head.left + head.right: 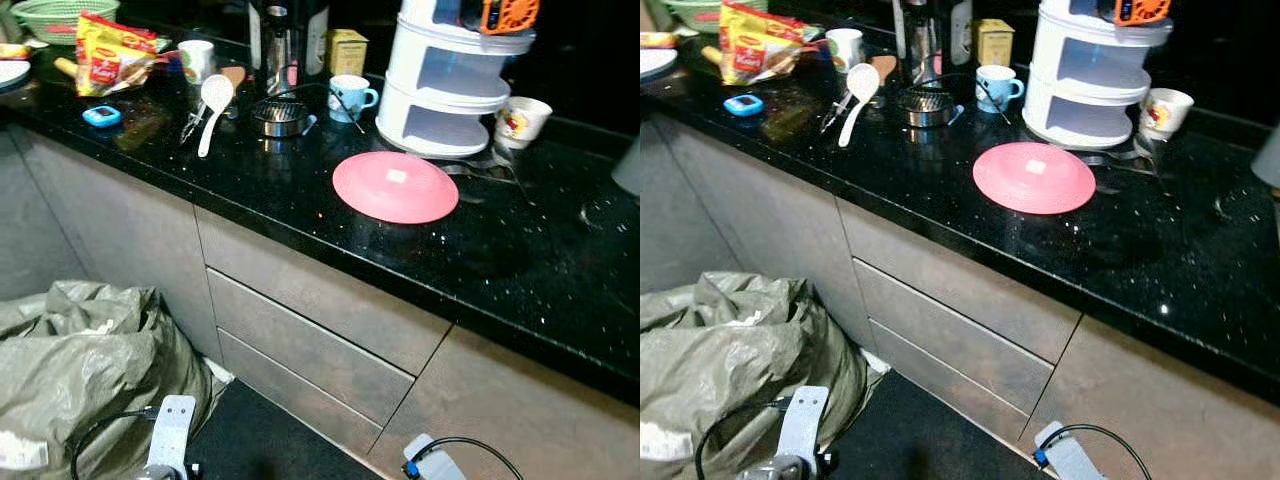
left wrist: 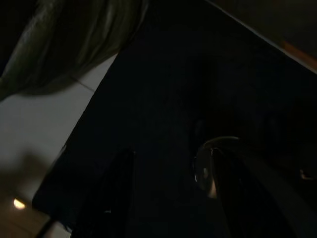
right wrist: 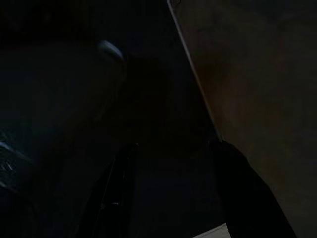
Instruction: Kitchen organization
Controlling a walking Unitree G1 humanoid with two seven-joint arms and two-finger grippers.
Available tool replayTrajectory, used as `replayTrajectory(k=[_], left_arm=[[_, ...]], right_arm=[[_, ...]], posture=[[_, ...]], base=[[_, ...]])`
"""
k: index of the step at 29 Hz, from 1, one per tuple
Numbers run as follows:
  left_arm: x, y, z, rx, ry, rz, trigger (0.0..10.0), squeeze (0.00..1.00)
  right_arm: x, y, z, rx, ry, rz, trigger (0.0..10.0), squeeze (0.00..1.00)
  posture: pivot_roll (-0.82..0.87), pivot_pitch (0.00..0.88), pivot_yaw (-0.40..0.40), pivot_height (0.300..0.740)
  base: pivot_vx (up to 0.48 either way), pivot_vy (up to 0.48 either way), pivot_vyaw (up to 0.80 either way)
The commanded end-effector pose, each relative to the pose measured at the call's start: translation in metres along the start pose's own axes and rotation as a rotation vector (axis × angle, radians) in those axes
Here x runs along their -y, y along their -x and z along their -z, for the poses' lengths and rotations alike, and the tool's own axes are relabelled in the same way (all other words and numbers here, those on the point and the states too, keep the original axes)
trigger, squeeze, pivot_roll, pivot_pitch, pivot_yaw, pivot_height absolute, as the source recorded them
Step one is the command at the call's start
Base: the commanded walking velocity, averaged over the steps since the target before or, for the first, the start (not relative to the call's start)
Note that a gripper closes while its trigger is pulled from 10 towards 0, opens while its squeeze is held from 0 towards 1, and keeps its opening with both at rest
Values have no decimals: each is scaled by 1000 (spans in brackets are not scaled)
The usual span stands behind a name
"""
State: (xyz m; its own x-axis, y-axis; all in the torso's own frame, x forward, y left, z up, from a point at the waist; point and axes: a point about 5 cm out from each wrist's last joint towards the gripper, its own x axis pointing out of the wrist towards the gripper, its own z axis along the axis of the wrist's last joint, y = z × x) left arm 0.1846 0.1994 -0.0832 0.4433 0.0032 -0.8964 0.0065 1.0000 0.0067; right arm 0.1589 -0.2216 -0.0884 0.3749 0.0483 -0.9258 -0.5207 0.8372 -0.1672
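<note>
Pink plate on counter (jaws seemingly low)

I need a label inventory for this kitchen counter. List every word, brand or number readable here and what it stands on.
No text reads with certainty.
Red and yellow snack packet: red logo patch, lettering blurred.
Yellow box: print too small.
White cup: a picture, no legible words.
Pink plate: white sticker, nothing readable.
Blue timer: display unreadable.

A plate lies upside down near the front of the tabletop. Behind it stands a tiered rack, with a cup to its right and a mug to its left. A spoon lies further left. Drawers sit below the tabletop, and a bag rests on the floor to their left.
</note>
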Motion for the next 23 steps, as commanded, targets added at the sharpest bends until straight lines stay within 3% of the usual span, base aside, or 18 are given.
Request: replayTrajectory(k=[1,6,13,14,20,21,23], left_arm=[[1,0,-5,12,-2,1,10000,0],[0,0,-19,64,-10,-12,10000,0],[-6,3,-44,174,-9,-23,10000,0],[-5,5,-56,232,-48,9,10000,0],[1,6,-62,254,-142,69,10000,0],[8,4,-54,202,-213,137,10000,0],[14,3,-44,152,-255,183,10000,0]], right_arm=[[2,1,6,-15,-1,5,10000,0],[2,1,7,-23,3,5,10000,0],[2,1,8,-35,-9,-3,10000,0],[2,1,8,-35,-8,-4,10000,0],[2,1,7,-32,-8,-6,10000,0],[2,1,6,-19,-18,-3,10000,0],[2,1,5,-12,-15,-3,10000,0]], posture=[[-25,0,-2,740],[-24,0,-4,740],[-17,0,-8,740],[-17,0,-8,740],[-11,0,-7,740],[-6,0,-5,740],[-5,0,-4,740]], base=[[0,0,0],[0,0,0],[0,0,-800],[0,0,-800],[0,0,-800],[0,0,0],[0,0,0]])
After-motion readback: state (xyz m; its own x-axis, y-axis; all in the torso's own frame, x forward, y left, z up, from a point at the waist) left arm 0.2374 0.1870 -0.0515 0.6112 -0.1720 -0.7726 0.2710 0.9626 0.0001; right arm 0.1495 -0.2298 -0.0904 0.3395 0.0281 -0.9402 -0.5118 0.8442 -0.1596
